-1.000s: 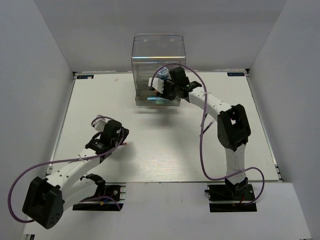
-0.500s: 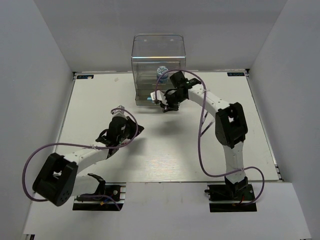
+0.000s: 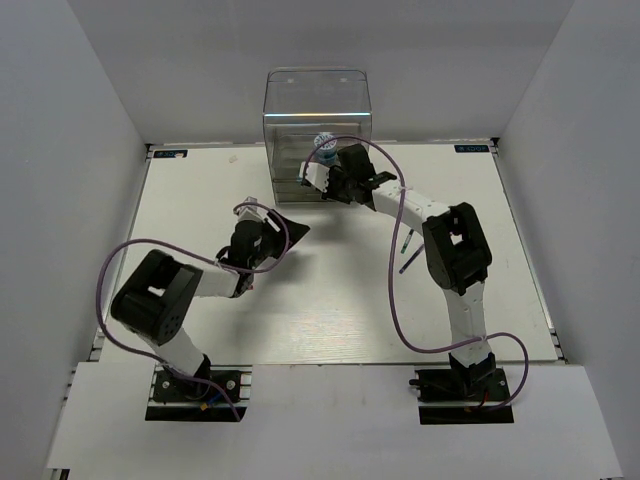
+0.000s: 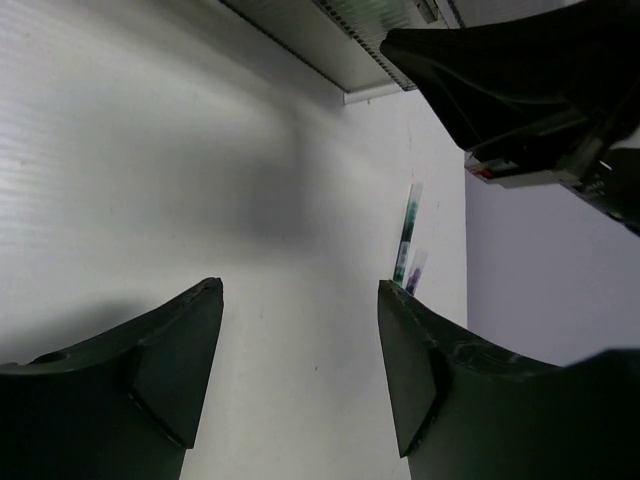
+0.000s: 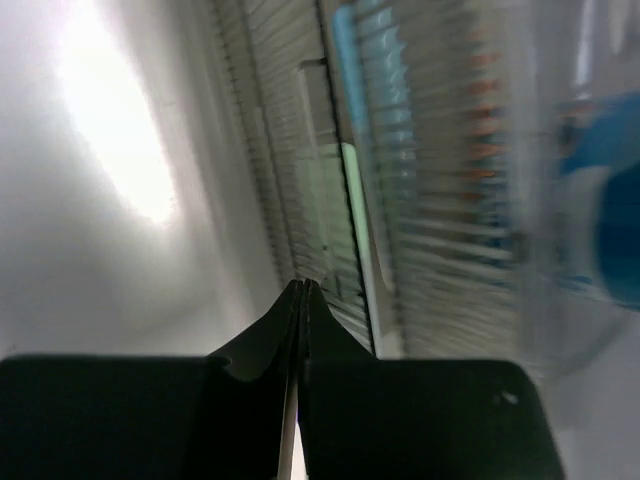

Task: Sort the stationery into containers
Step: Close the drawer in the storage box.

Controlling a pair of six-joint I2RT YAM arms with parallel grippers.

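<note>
The containers, one clear smoky unit (image 3: 315, 120) of stacked drawers under a tall box, stand at the table's far middle. A blue-and-white tub (image 3: 323, 142) shows inside the box, and again through the clear wall (image 5: 610, 230). My right gripper (image 3: 308, 185) is shut with nothing in it, its tips (image 5: 302, 285) against the drawer fronts. A light-blue marker (image 5: 350, 50) and a pale-green marker (image 5: 352, 190) lie inside the drawers. My left gripper (image 3: 285, 227) hangs open and empty (image 4: 300, 285) over bare table, in front of the unit. Two pens (image 4: 408, 240) lie to the right, beside the right arm (image 3: 405, 248).
White walls close in the table (image 3: 200, 200) at the back and both sides. The right arm (image 4: 520, 90) reaches across in front of the unit (image 4: 330, 40). Purple cables loop above both arms.
My left arm has swung away from the near left toward the middle, and its gripper opened wider. My right gripper has shut and returned to the drawer fronts.
</note>
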